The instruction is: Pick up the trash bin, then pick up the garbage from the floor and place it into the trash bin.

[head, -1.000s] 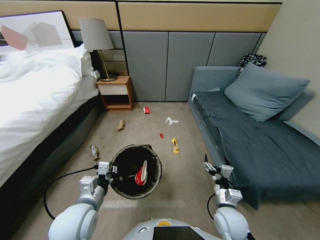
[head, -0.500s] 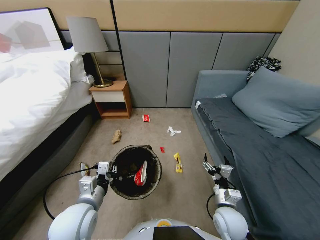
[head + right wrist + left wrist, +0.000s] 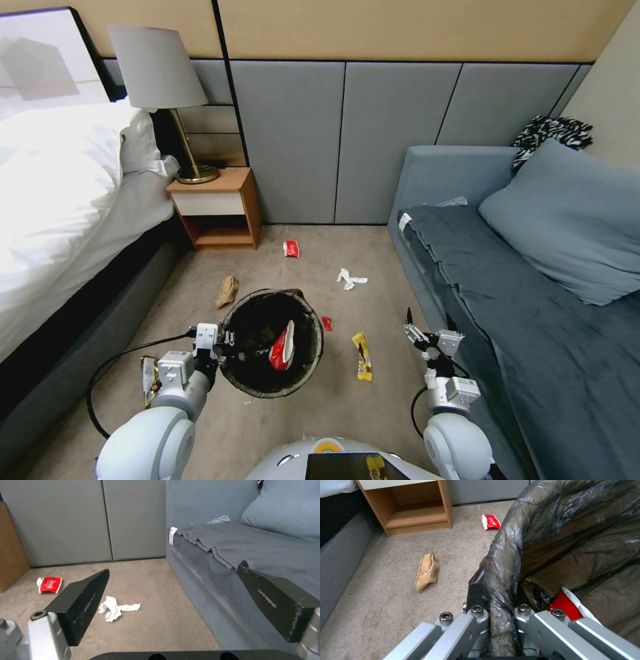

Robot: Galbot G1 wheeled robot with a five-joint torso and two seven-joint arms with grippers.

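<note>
The trash bin (image 3: 312,325), lined with a dark bag (image 3: 553,545), hangs in front of me with my left gripper (image 3: 223,343) shut on its rim (image 3: 501,620). A red-and-white wrapper (image 3: 283,345) lies inside it. My right gripper (image 3: 428,321) is held open and empty beside the sofa, its jaws wide apart (image 3: 172,571). Garbage on the floor (image 3: 313,413): a red-and-white wrapper (image 3: 291,249), a white tissue (image 3: 349,279), brown crumpled paper (image 3: 227,291), a yellow wrapper (image 3: 363,347), a red scrap (image 3: 327,323) by the bin, and a wrapper (image 3: 148,379) beside my left arm.
A bed (image 3: 53,220) runs along the left, with a wooden nightstand (image 3: 213,207) and a lamp (image 3: 157,67) at its head. A grey-blue sofa (image 3: 533,320) with a pillow lines the right. Grey wall panels (image 3: 333,140) close the carpet strip at the back.
The whole picture has shifted: the camera has moved forward, so the litter, nightstand and wall look nearer. Both arms hold the same pose, the left still gripping the bin.
</note>
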